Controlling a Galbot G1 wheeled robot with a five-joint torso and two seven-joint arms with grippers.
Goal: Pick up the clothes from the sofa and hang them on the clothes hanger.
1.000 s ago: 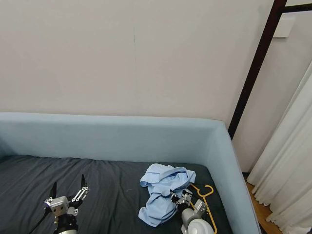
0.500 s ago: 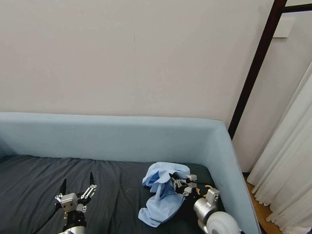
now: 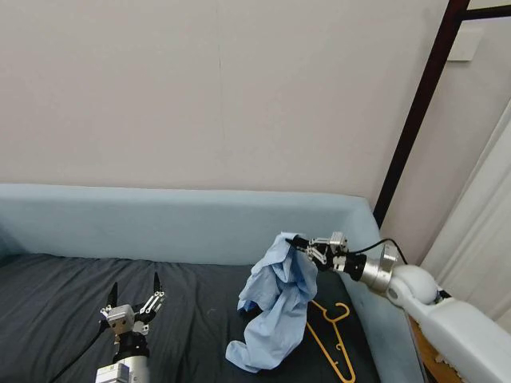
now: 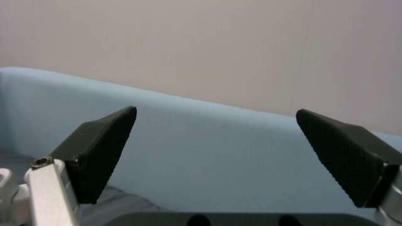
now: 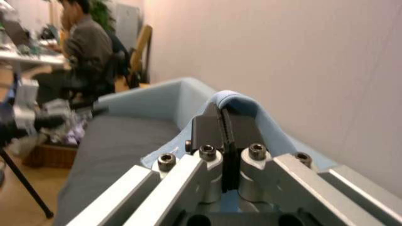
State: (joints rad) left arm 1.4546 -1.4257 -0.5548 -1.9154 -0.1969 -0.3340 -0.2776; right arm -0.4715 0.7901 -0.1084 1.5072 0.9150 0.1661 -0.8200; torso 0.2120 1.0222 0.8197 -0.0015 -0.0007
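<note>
A light blue shirt (image 3: pixel 279 307) hangs from my right gripper (image 3: pixel 294 243), which is shut on its top fold above the right end of the sofa; the lower part still rests on the dark seat. In the right wrist view the pinched fabric (image 5: pixel 242 101) shows over the closed fingers (image 5: pixel 223 125). An orange clothes hanger (image 3: pixel 329 339) lies flat on the seat beside the shirt. My left gripper (image 3: pixel 133 299) stands open over the seat at the left, its fingers (image 4: pixel 100 146) wide apart and holding nothing.
The sofa has a pale blue back and arm (image 3: pixel 200 223) and a dark grey seat (image 3: pixel 56 295). A dark post (image 3: pixel 415 112) stands by the wall at right, with white curtains (image 3: pixel 479 279) beyond.
My right gripper has lifted the shirt straight up, uncovering the hanger. The left gripper has shifted slightly rightward, still open.
</note>
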